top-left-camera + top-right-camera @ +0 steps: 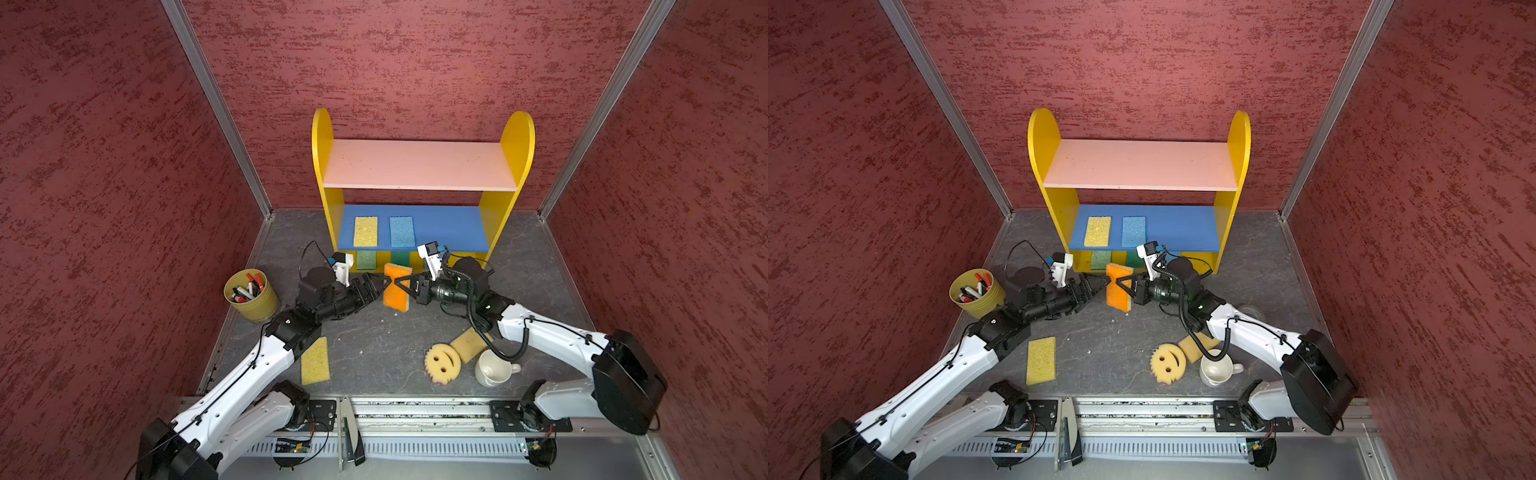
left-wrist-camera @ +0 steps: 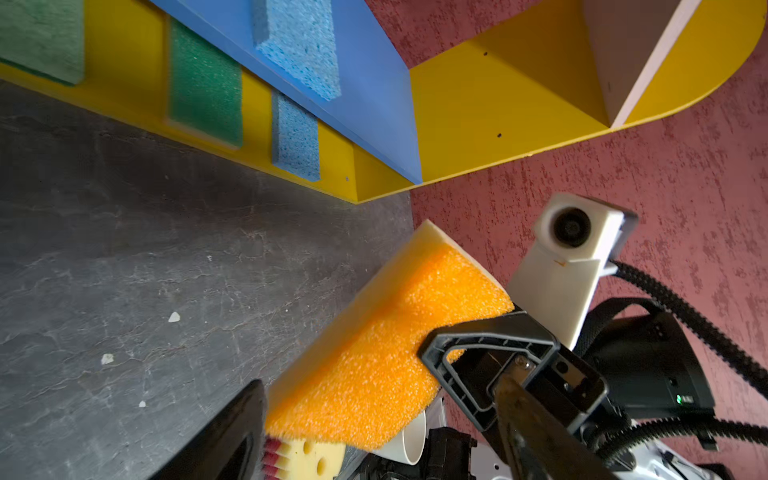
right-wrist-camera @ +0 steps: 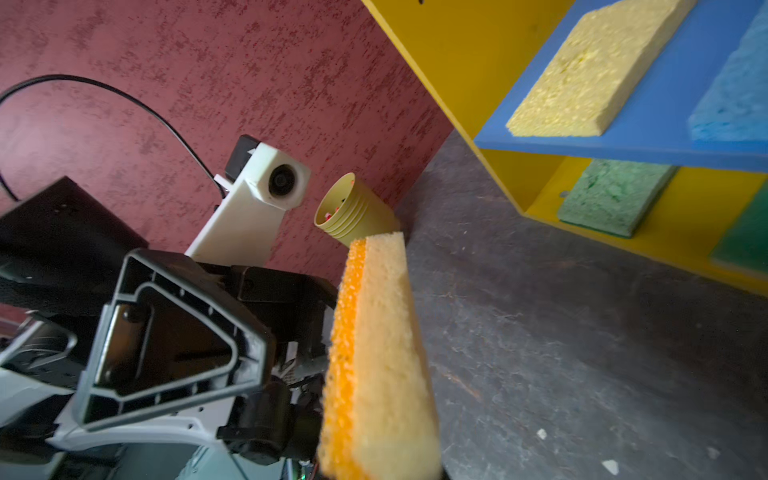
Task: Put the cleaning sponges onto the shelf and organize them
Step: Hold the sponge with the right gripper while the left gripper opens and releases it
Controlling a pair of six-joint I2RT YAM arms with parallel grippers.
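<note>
**A:** How many sponges do you count?

**B:** Nine. Five are on the shelf (image 1: 322, 166). Two lie flat and apart on its blue middle board: a yellow shelf sponge (image 1: 365, 231) and a blue shelf sponge (image 1: 402, 231). Three sit on the yellow base: a pale green sponge (image 1: 366, 259), a dark green sponge (image 1: 400, 257) and a second blue sponge (image 2: 296, 137).

**A:** And the rest?

**B:** Three are on the table (image 1: 374, 340). A loose yellow sponge (image 1: 315, 360) lies beside the left arm. The round smiley sponge (image 1: 442, 362) sits near the one white mug (image 1: 492, 370). A tan sponge (image 1: 465, 345) is partly under the right arm. The ninth, the orange-faced sponge (image 1: 397, 297), is held up in the air in front of the shelf, orange face towards the left arm.

**A:** What are the grippers doing?

**B:** The right gripper (image 1: 400, 284) is pinched tight on that sponge's edge. The left gripper (image 1: 384, 286) has its jaws spread wide to either side of the sponge. I cannot tell whether it presses.

**A:** Anything else?

**B:** One yellow marker cup (image 1: 253, 305), well to the left.
</note>
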